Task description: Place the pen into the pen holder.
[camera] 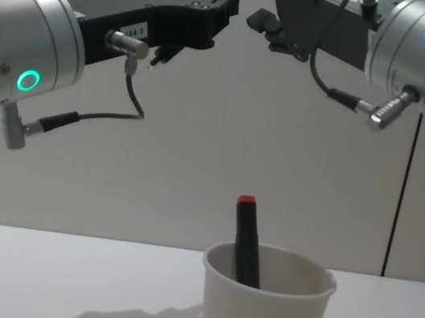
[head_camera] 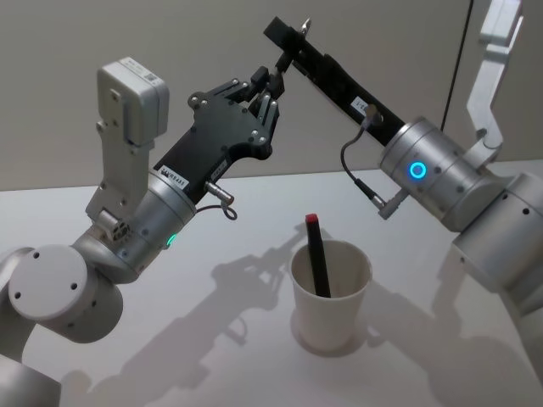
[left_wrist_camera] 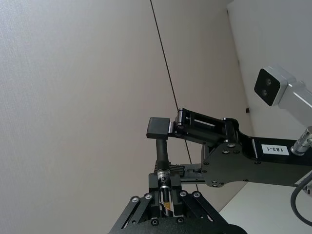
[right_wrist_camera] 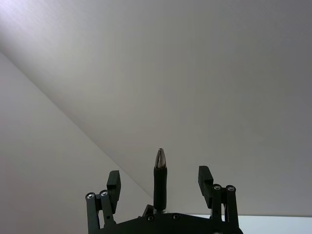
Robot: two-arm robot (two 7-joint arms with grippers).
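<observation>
Left pincer (head_camera: 269,85) is seen raised at upper centre, clamped on a silver-tipped pen (right_wrist_camera: 161,187); the right pincer (right_wrist_camera: 159,174), labelled "183-1" (left_wrist_camera: 274,149), is spread wide around it, untouching. On the counter (head_camera: 441,356), lower centre, the pen holder (head_camera: 331,318) contains a red-topped pen (head_camera: 318,263).

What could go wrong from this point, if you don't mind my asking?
1. The pen is high above the table, gripped by the left hand, with the right hand open around it. A mistimed release could drop it.
2. The cup already holds a leaning red-tipped pen. A second one might strike it or tip the cup.
</observation>
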